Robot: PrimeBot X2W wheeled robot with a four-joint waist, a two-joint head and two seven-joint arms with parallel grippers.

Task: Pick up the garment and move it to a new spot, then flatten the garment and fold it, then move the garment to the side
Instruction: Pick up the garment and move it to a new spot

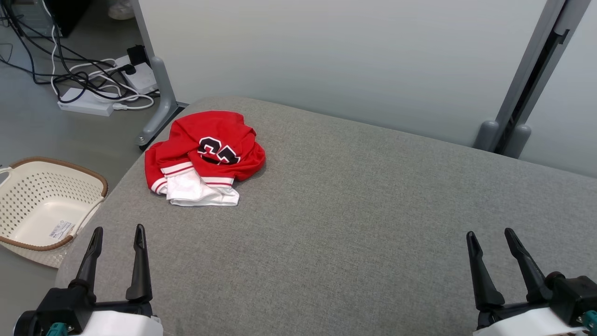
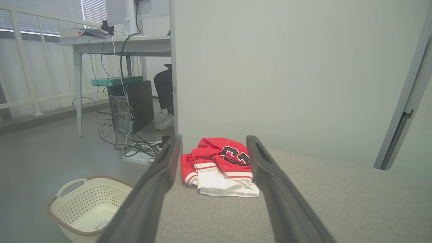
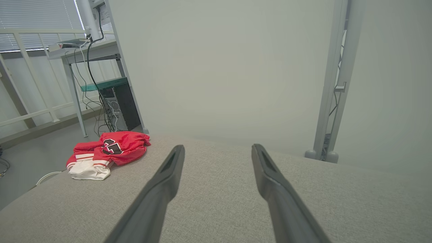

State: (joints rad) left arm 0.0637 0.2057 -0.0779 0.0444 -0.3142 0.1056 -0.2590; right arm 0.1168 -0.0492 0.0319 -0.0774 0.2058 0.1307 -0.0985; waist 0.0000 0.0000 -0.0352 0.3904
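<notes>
A crumpled red garment (image 1: 205,156) with white trim and black numbers lies bunched near the far left corner of the grey padded table (image 1: 354,224). My left gripper (image 1: 119,232) stands open at the lower left, well short of the garment, fingers pointing toward it. At the lower right my right gripper (image 1: 489,234) is open over bare fabric, far from the garment. In the left wrist view the garment (image 2: 219,167) lies ahead between the spread fingers of that gripper (image 2: 213,142). The right wrist view has the garment (image 3: 106,153) off to the left of its gripper (image 3: 218,147).
A cream perforated basket (image 1: 44,205) sits on the floor left of the table. Power strips and cables (image 1: 100,86) lie on the floor beyond it. A pale partition wall (image 1: 336,56) on grey posts (image 1: 522,88) runs along the table's far edge. A person's leg and shoe (image 2: 165,98) show under a desk.
</notes>
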